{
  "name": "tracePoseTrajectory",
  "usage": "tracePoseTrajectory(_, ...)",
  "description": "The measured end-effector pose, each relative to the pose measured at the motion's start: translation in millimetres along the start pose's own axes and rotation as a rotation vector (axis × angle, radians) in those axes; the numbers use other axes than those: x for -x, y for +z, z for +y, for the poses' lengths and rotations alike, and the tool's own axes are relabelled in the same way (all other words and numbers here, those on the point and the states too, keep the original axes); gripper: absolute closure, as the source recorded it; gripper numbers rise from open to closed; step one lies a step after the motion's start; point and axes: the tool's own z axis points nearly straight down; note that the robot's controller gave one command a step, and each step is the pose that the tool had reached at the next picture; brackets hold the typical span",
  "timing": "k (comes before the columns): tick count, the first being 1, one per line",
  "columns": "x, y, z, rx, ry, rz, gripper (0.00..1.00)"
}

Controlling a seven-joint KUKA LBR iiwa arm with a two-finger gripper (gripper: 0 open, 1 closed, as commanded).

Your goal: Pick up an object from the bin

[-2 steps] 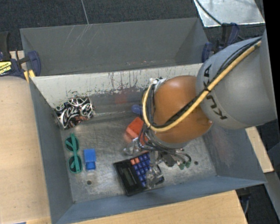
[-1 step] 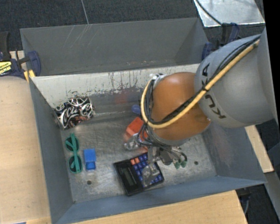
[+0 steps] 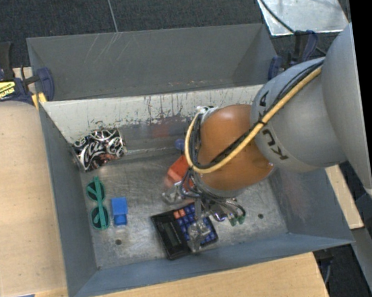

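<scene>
My gripper (image 3: 198, 230) hangs below the orange cover, low in the front middle of the bin. It sits directly over a black calculator (image 3: 172, 234) with blue and orange keys, which lies flat near the front wall; its right half is partly hidden under the gripper. An orange-red thing (image 3: 177, 171) pokes out just left of the cover, mostly hidden by it. Nothing shows as held.
A blue block (image 3: 119, 211) and a pair of green toy glasses (image 3: 98, 204) lie at the left of the bin floor. A black-and-white patterned bundle (image 3: 98, 148) rests in the back left corner. The arm covers the bin's right side.
</scene>
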Motion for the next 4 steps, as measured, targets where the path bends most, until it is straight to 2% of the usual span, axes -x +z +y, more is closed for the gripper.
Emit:
tracePoseTrajectory(1, 6.3, -2.9, 3.0, -0.005, 0.066, 0.006, 1.0)
tracePoseTrajectory(4, 5.4, -11.7, 3.0, -0.004, 0.067, 0.003, 1.0)
